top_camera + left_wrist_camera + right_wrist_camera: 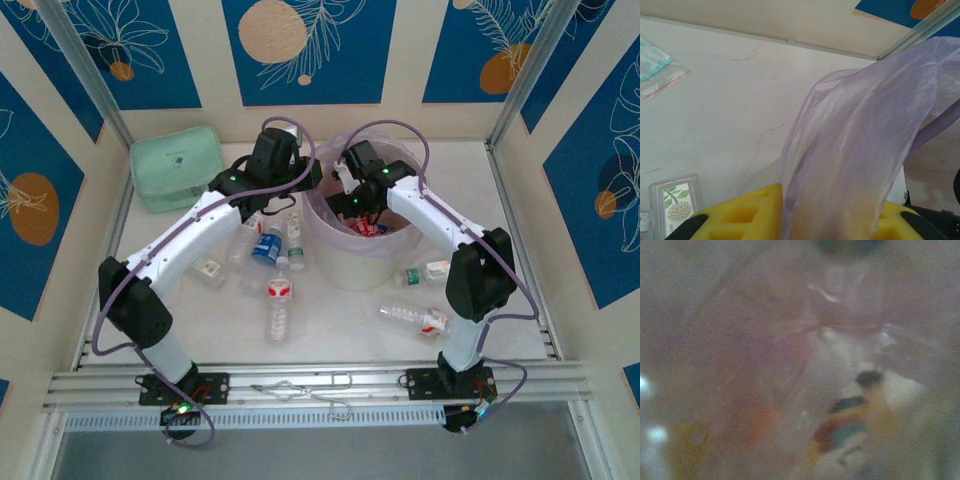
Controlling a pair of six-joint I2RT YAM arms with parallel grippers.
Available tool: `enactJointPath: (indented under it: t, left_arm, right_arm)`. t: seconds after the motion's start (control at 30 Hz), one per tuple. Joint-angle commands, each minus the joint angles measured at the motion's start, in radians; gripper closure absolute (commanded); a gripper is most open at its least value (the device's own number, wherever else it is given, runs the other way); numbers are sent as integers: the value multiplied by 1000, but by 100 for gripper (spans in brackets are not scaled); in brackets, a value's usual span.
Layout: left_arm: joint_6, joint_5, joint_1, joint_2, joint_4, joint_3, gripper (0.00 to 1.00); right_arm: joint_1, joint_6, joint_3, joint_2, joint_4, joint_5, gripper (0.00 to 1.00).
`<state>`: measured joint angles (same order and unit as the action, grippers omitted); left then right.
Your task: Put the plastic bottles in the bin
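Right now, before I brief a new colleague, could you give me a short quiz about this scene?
1. True or false: the right end effector hangs over the opening of the bin.
2. What does the left end effector pinch? A) nothing B) the pink bag C) a spoon
3. Fill in: the mint-green plastic box lies at the far ____ corner of the table.
Key: 1 true; 2 B; 3 left.
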<state>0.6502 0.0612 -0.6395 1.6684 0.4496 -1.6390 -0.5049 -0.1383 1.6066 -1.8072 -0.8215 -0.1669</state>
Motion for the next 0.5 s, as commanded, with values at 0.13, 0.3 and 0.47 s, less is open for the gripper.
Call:
enactJointPath:
  t: [0.13, 0.3, 0.47]
  left_arm:
    - [1, 66, 17, -33, 28, 19, 72]
    - [1, 68, 17, -32, 25, 17, 71]
    - [5, 71, 17, -30, 22, 16, 72]
  right_arm:
    - [9, 11, 137, 93, -221, -5, 1]
    - [15, 12, 238, 188, -285, 63, 1]
    - [33, 4, 333, 250, -338, 101, 1]
